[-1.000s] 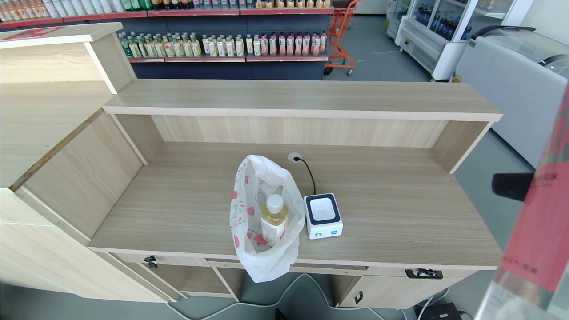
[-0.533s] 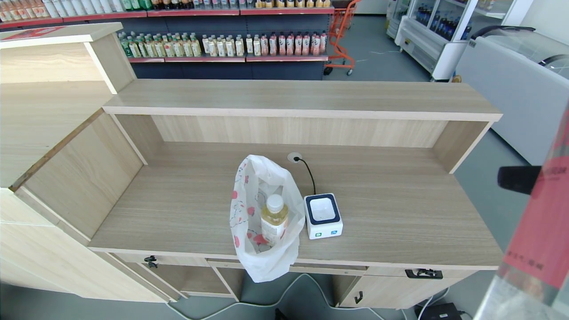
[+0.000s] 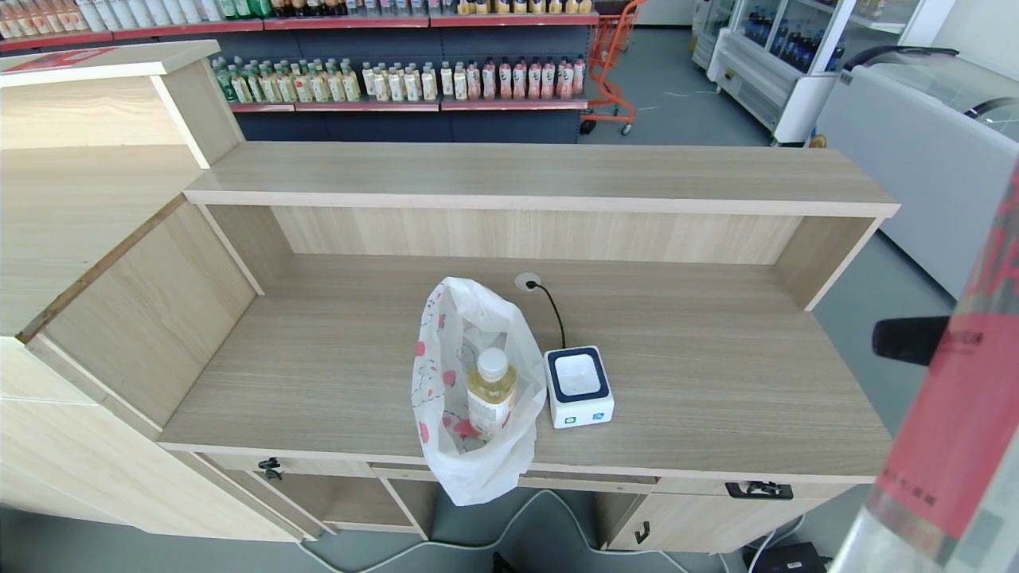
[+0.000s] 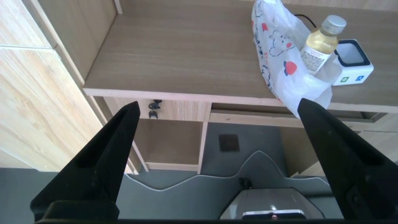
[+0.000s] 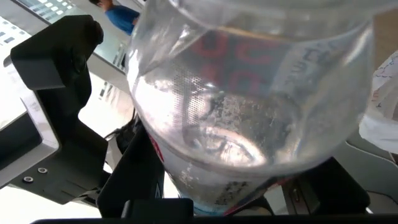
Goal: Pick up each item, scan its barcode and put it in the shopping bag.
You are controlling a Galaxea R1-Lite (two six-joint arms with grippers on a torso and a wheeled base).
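Observation:
A white shopping bag (image 3: 446, 374) with red prints stands open near the counter's front edge, and a yellow-drink bottle (image 3: 491, 390) stands upright inside it. Just right of the bag sits the white barcode scanner (image 3: 579, 386). A clear bottle with a red label (image 3: 955, 414) hangs off the counter's right end, close to the head camera. My right gripper (image 3: 943, 342) is shut on it, with one black finger (image 3: 907, 340) showing. The bottle's clear base (image 5: 249, 112) looms in the right wrist view. My left gripper (image 4: 217, 162) is open, holding nothing, well above table height, before the counter's front edge. The bag (image 4: 273, 43) and scanner (image 4: 352, 61) lie beyond it.
The wooden counter (image 3: 700, 374) has a raised back shelf (image 3: 541, 171) and a side wall (image 3: 151, 310) on the left. A black cable (image 3: 551, 306) runs from the scanner to a hole in the top. Store shelves and freezers stand behind.
The held red-label bottle and my right gripper drifted slightly right, then back left and a little lower. The bag, its bottle and the scanner have not moved.

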